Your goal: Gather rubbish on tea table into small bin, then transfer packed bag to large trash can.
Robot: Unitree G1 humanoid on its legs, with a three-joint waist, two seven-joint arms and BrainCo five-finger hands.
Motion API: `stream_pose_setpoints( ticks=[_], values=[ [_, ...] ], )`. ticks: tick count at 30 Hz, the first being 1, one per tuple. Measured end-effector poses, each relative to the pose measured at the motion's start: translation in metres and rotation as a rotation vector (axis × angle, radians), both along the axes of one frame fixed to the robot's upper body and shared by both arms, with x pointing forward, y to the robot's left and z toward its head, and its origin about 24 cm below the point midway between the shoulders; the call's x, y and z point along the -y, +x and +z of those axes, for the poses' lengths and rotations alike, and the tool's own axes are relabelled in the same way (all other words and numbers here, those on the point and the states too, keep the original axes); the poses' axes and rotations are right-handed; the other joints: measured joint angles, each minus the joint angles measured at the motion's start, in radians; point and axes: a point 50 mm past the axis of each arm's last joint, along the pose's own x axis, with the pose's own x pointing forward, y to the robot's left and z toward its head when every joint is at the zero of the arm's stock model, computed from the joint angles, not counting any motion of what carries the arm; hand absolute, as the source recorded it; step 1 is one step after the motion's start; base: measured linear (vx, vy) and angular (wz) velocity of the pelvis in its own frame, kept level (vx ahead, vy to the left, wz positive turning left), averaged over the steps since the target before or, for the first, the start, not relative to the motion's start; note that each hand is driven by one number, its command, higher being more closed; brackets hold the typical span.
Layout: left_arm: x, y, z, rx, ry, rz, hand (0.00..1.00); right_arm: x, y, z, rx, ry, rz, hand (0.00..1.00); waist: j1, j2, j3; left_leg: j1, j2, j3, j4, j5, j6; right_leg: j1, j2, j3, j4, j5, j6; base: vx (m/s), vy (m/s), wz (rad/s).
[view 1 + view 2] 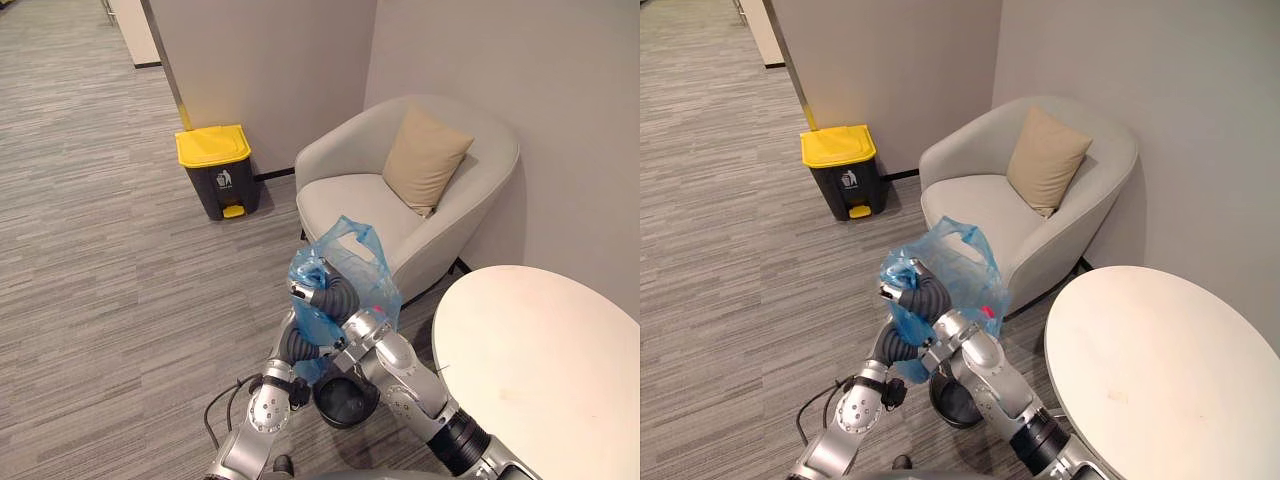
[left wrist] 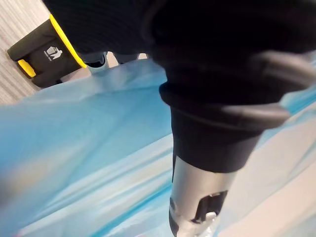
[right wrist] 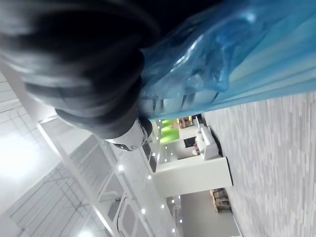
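The blue bag point(image 1: 355, 252) hangs upright around both the left hand point(image 1: 298, 343) and right hand point(image 1: 333, 296), hiding whether their fingers grip it, just above the small bin point(image 1: 345, 402), while the yellow-lidded trash can point(image 1: 220, 172) stands well ahead and left of the fingers, neither hand clearly nearer.

Office lounge/waiting area: grey carpet flr point(image 1: 90, 250), armchair point(image 1: 350, 197) w/ cushion point(image 1: 425, 158) just beyond right hand point(image 1: 335, 293), yellow-lid pedal bin point(image 1: 215, 170) further off, round table point(image 1: 540, 350) to its right.
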Motion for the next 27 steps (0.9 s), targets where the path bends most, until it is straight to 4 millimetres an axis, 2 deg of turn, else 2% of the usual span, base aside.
stream_pose_setpoints(
  ticks=[6,12,27],
  values=[
    [-0.001,-0.001,-0.008,-0.039,0.033,0.000,0.00,-0.012,-0.003,0.006,0.016,0.010,0.056,1.00,0.000,-0.004,-0.003,0.012,-0.002,0.008,-0.001,-0.001,-0.001,0.006,-0.002,0.013,0.001,0.001,0.001,0.00,0.016,-0.04],
    [-0.001,-0.003,-0.015,-0.065,0.048,-0.004,0.00,-0.013,-0.003,0.006,0.007,-0.002,0.062,1.00,0.001,-0.003,-0.004,0.014,-0.003,0.009,-0.001,-0.001,-0.001,0.005,-0.002,0.019,0.000,0.002,0.001,0.00,0.003,-0.01],
    [0.002,0.001,-0.011,-0.042,0.038,0.011,0.00,-0.043,-0.017,0.016,0.062,-0.021,0.206,1.00,0.001,0.000,-0.014,0.014,-0.004,0.008,-0.001,-0.001,-0.001,0.005,-0.003,0.020,0.000,0.003,0.001,0.00,0.000,0.00]
  ],
)
